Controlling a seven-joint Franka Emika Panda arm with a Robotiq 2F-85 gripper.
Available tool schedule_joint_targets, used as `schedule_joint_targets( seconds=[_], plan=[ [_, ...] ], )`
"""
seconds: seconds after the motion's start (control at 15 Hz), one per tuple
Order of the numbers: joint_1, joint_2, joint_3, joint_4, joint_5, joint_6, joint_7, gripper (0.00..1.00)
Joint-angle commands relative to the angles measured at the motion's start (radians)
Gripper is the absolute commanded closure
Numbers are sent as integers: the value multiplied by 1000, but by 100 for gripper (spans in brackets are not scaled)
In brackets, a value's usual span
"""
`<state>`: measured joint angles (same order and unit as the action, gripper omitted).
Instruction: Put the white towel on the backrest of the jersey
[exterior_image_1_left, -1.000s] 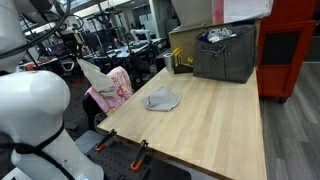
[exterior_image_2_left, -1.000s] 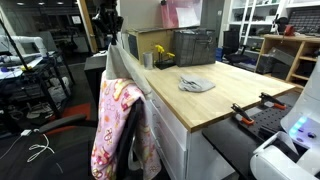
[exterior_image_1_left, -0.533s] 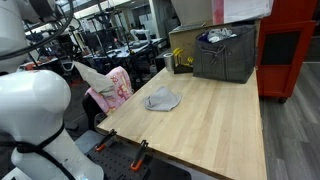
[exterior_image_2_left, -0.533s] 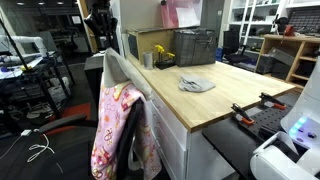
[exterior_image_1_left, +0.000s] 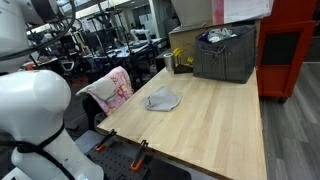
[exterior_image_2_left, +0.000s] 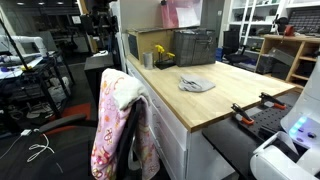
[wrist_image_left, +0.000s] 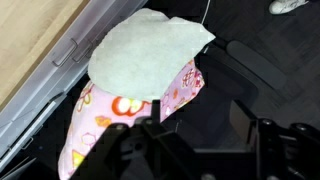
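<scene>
The white towel (wrist_image_left: 145, 50) lies draped over the top of a chair backrest that wears the pink patterned jersey (wrist_image_left: 120, 108). It shows in both exterior views as a white heap (exterior_image_2_left: 120, 88) on the pink jersey (exterior_image_2_left: 115, 135). My gripper (wrist_image_left: 203, 127) hangs above the towel, open, with nothing between its dark fingers (wrist_image_left: 243, 120). In an exterior view the gripper (exterior_image_2_left: 100, 36) stands a short way over the chair, clear of the towel.
A wooden table (exterior_image_1_left: 215, 120) stands beside the chair, with a crumpled grey cloth (exterior_image_1_left: 162, 98) on it and a grey fabric tote bag (exterior_image_1_left: 225, 55) at the far end. Clamps (exterior_image_1_left: 140, 150) grip the table's near edge. Office chairs and desks crowd the background.
The gripper has opened and let go of the white towel. The towel has dropped from hanging in the air onto the top of the backrest.
</scene>
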<state>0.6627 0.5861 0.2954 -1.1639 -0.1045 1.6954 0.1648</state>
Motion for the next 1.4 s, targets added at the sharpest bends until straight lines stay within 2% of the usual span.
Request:
schedule_joint_targets(
  seconds=[0.0, 0.67, 1.0, 1.2, 1.33],
  plan=[
    [-29, -15, -34, 0, -25, 4, -1, 0],
    [-177, -18, -195, -67, -24, 53, 69, 0],
    [-270, -32, -241, -178, -5, 70, 74, 0],
    [-325, -37, -264, -264, 2, 128, 76, 0],
    [-380, -36, -249, -312, 9, 153, 83, 0]
  ],
)
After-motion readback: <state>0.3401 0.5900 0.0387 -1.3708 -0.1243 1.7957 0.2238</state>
